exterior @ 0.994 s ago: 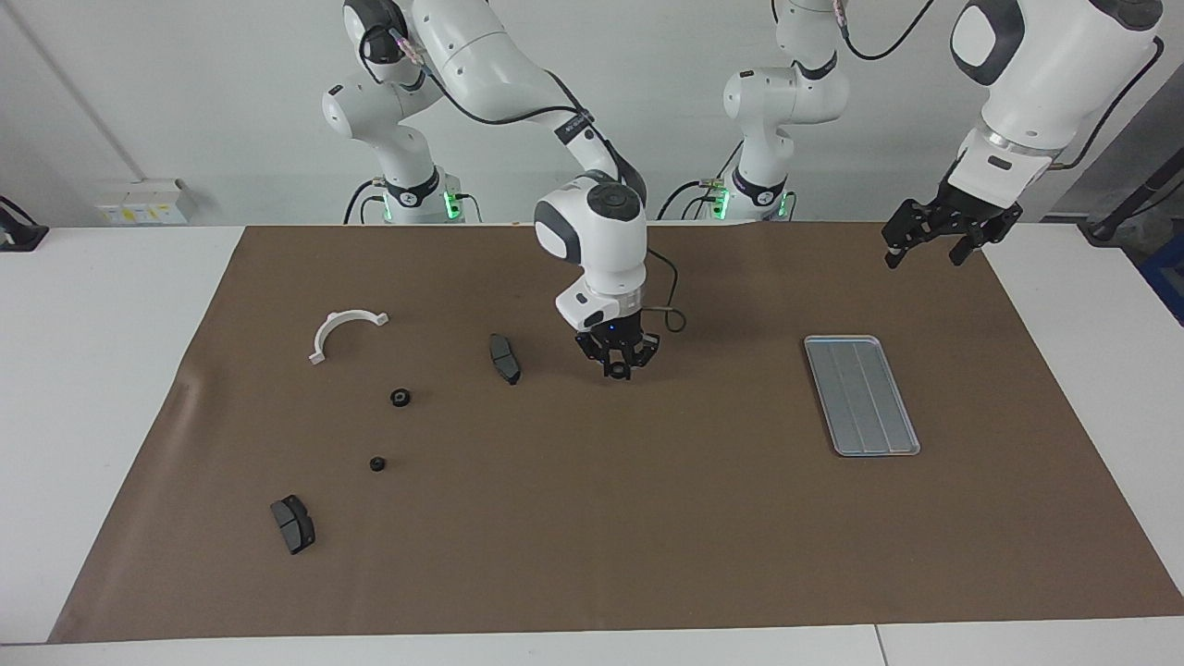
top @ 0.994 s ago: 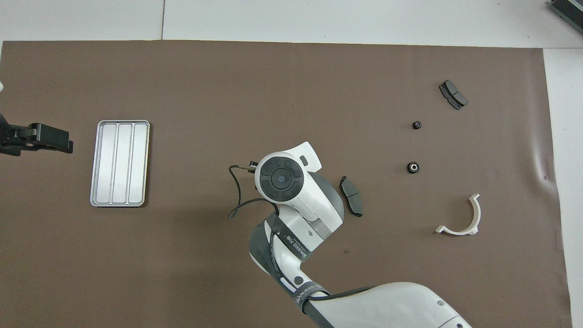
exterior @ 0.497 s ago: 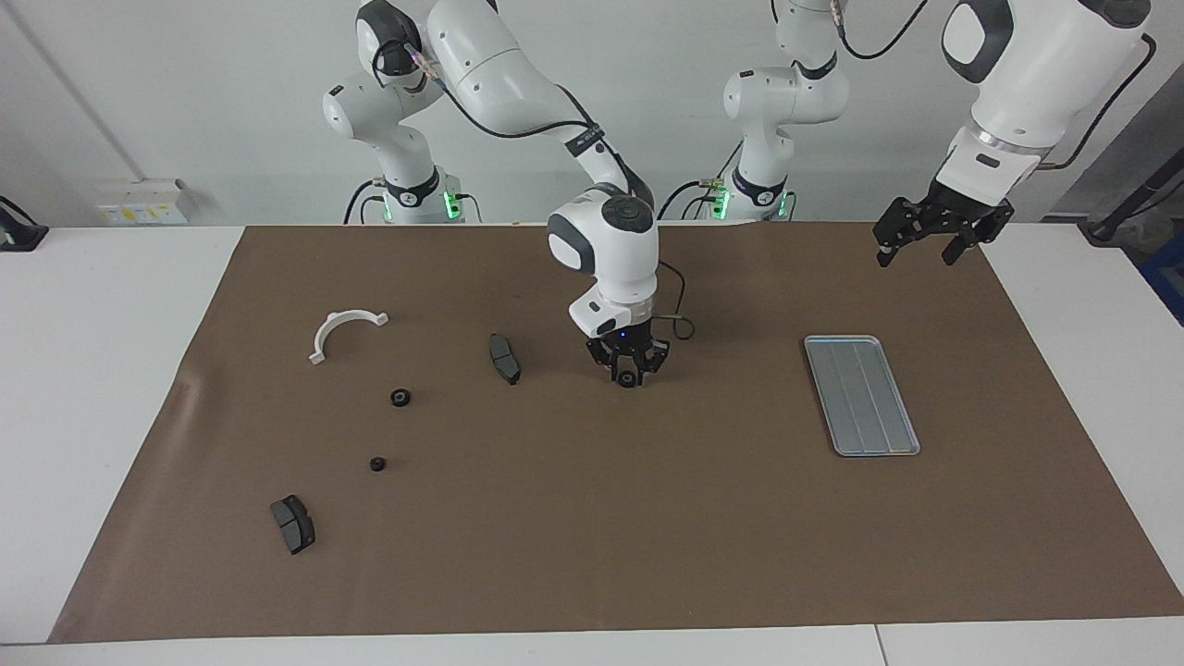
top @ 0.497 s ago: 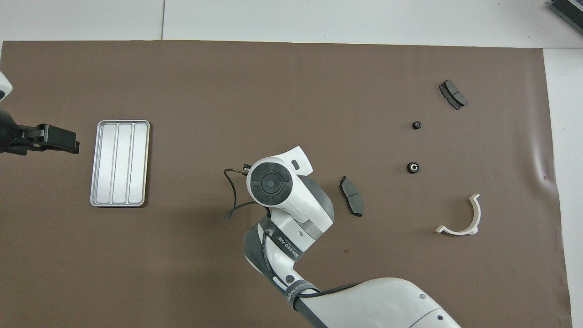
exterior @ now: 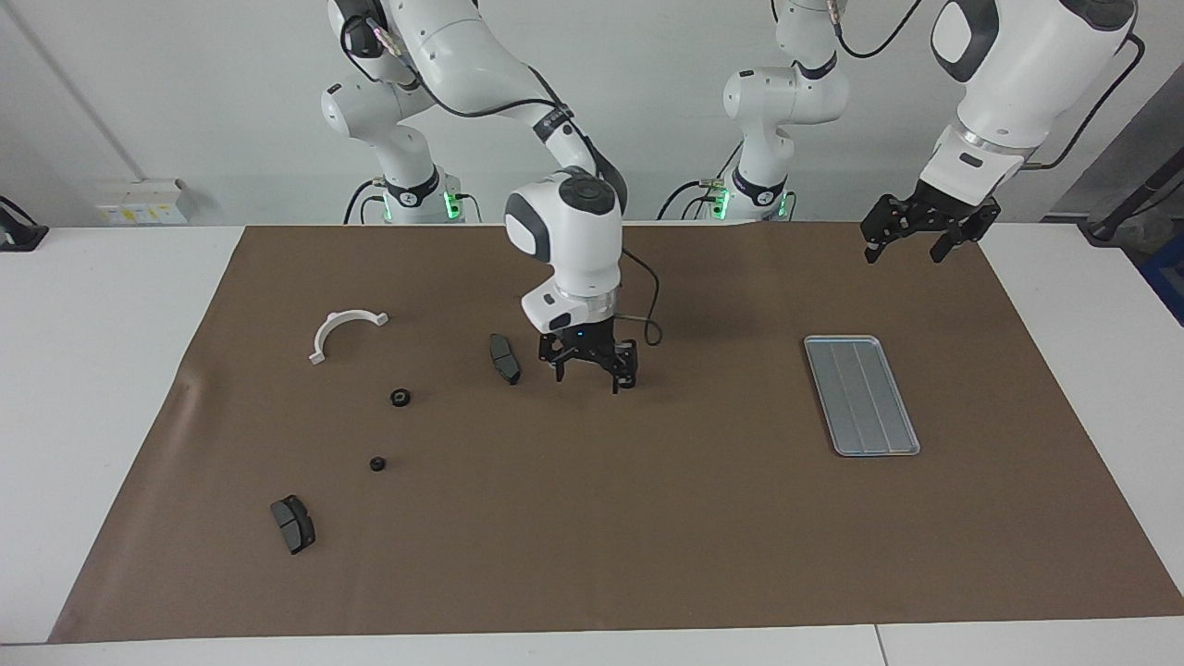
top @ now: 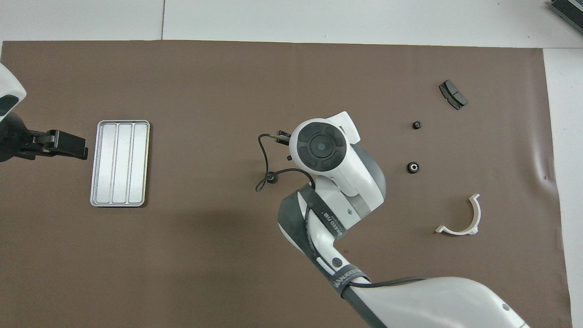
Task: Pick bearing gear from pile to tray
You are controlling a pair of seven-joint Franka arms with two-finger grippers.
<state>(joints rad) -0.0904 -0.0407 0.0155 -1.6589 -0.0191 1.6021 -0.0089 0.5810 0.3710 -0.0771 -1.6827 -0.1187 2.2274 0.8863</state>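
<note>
So the right gripper (exterior: 588, 370) hangs low over the brown mat (exterior: 592, 518) mid-table, jaws spread wide with nothing between them. Just beside it sits a dark pad (exterior: 504, 358); the arm hides that one from overhead. The rest of the pile is scattered toward the right arm's end: a white half-ring (exterior: 344, 330), a black ring (exterior: 400, 398), a smaller ring (exterior: 376, 464) farther from the robots, and a second pad (exterior: 292, 524) farthest out. From overhead there's also a tiny dark round thing at about (top: 271, 178), right by the arm's cable loop; could be another ring, can't really tell.

The left gripper (exterior: 914, 233) waits up in the air over the tray, at the left arm's end, jaws open too. The tray (exterior: 861, 395) lies flat under it, grooves showing, nothing in it.

The mat covers most of a white table (exterior: 111, 305); plain light wall at the back, with a small outlet box (exterior: 143, 202).
</note>
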